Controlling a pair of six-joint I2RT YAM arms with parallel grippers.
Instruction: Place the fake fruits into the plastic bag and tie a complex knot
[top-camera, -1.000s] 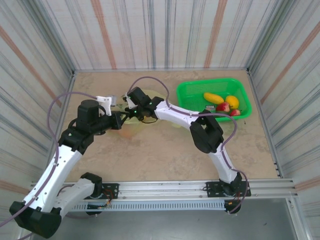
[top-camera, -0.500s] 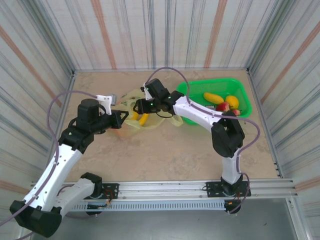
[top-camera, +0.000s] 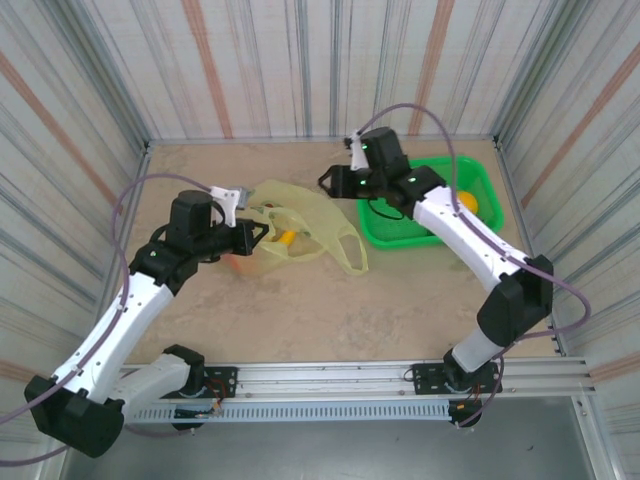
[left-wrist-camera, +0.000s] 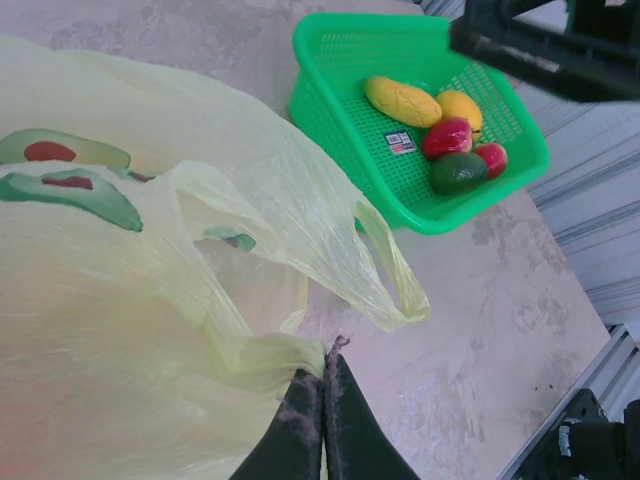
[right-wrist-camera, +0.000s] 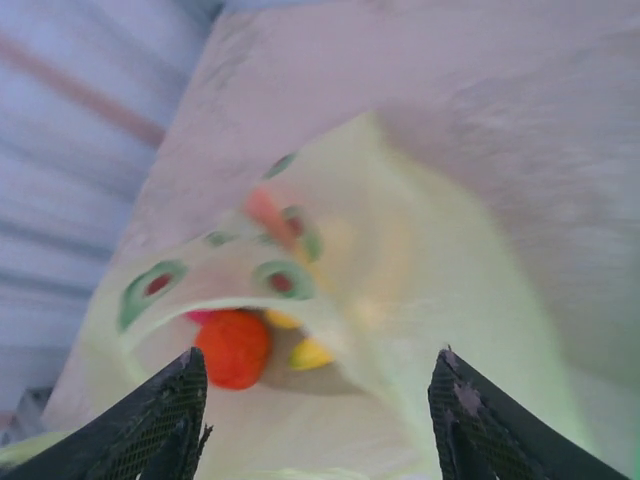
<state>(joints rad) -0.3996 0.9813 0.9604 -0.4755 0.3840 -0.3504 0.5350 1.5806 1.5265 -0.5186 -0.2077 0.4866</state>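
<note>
The plastic bag (top-camera: 305, 232) lies open on the table left of centre, pale yellow with green printed spots. My left gripper (top-camera: 252, 233) is shut on its near-left rim film (left-wrist-camera: 290, 352). Inside the bag lie an orange fruit (right-wrist-camera: 232, 348) and a yellow one (right-wrist-camera: 310, 353); the yellow one (top-camera: 287, 238) also shows from above. My right gripper (top-camera: 332, 185) hovers open and holds nothing, between the bag and the basket, with its fingers (right-wrist-camera: 170, 420) apart beyond the bag's back-right edge. More fake fruits lie in the basket: a long yellow one (left-wrist-camera: 402, 100), an orange-yellow one (left-wrist-camera: 458, 105), two red ones (left-wrist-camera: 447, 137) and a dark green one (left-wrist-camera: 458, 173).
The rigid green mesh basket (top-camera: 385, 225) stands at the back right, and the right arm crosses over it. Striped walls close in the back and both sides. A bag handle (top-camera: 350, 262) trails toward the table's middle. Bare table lies in front of the bag.
My right gripper has pulled away from the bag, moving right and back toward the basket, its jaws somewhat narrower. The bag is now uncovered. My left gripper keeps its hold and has shifted slightly.
</note>
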